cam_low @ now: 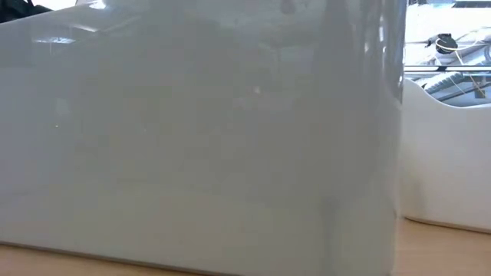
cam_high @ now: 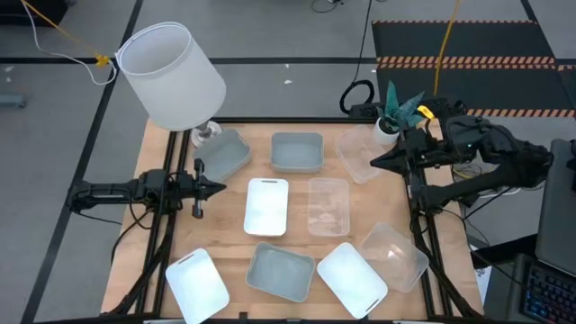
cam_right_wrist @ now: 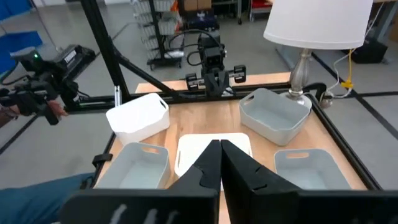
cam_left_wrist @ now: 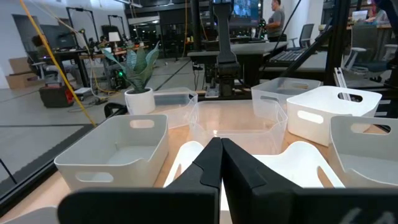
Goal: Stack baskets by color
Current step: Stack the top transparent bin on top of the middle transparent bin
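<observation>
Baskets lie scattered, each flat on the wooden table. Three are grey-blue, three white and three clear. My left gripper is shut and level at the table's left side, pointing at the middle white basket and touching nothing. My right gripper is shut and raised above the right side, near the far clear basket. It holds nothing. In the low view a grey-blue basket wall fills the picture.
A lamp with a big white shade stands at the table's far left corner, its base beside a grey-blue basket. A potted plant stands at the far right corner. Black frame rails run along the table's sides.
</observation>
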Action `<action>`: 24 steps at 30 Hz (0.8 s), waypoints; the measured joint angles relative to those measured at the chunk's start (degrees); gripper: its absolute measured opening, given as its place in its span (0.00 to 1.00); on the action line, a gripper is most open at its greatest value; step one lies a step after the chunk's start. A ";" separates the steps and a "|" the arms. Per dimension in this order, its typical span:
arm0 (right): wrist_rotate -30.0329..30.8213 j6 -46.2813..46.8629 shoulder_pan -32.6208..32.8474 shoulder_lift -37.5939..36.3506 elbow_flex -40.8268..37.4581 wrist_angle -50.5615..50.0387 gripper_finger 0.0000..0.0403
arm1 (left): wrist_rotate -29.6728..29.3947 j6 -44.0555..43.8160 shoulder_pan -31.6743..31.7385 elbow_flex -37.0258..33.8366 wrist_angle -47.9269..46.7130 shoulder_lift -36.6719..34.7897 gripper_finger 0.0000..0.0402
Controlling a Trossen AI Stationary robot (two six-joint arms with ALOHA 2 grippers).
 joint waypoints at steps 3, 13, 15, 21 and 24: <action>0.00 -0.02 0.00 1.72 2.20 -0.86 0.00 | 0.00 0.00 -0.01 -0.01 0.00 0.00 0.02; 0.11 -3.29 0.00 3.26 2.48 0.23 0.00 | -0.07 -0.01 -0.02 -0.06 1.97 -0.01 0.02; 0.15 -3.31 0.00 3.37 2.48 0.96 0.00 | -0.07 -0.02 0.00 -0.06 1.99 0.00 0.02; 0.22 -5.33 0.00 3.39 1.89 1.53 0.00 | -0.07 -0.63 -0.01 -0.06 3.06 0.00 0.02; 0.22 -6.14 0.00 3.33 0.87 2.78 0.00 | -0.02 -2.39 -0.02 0.11 4.67 0.00 0.02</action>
